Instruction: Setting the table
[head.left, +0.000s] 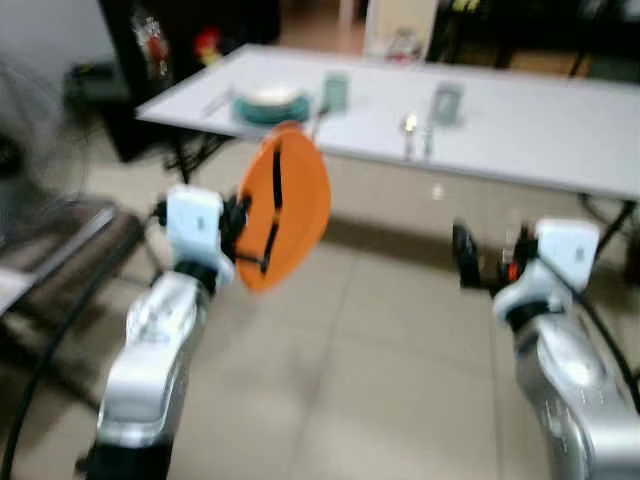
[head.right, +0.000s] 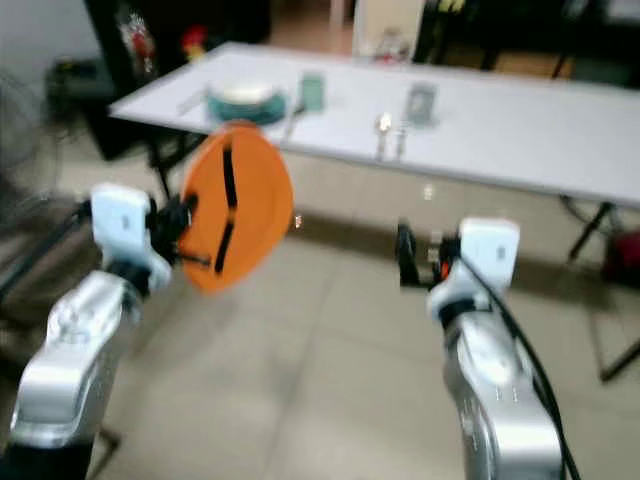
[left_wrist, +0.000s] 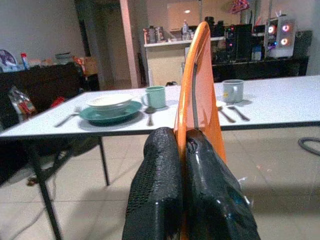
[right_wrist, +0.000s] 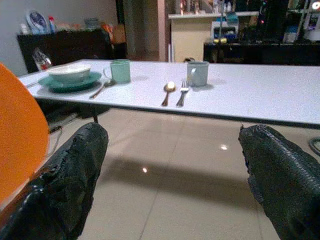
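Observation:
My left gripper (head.left: 262, 225) is shut on the rim of an orange plate (head.left: 285, 205), held on edge above the floor short of the table; its two fingers (left_wrist: 160, 185) pinch the plate (left_wrist: 200, 90). My right gripper (right_wrist: 172, 150) stands open with nothing in it, at the same height. On the white table (head.left: 530, 130) ahead stand a teal plate with a white bowl (head.left: 270, 103), a green mug (head.left: 335, 92), and a grey mug (right_wrist: 198, 73) behind a spoon (right_wrist: 169, 90) and a fork (right_wrist: 182, 92).
A fan (head.left: 30, 130) and a low dark seat (head.left: 60, 250) stand at my left. A dark cabinet (head.left: 170, 50) is behind the table's left end. Black table legs (left_wrist: 42, 190) reach the tiled floor (head.left: 380, 360) between me and the table.

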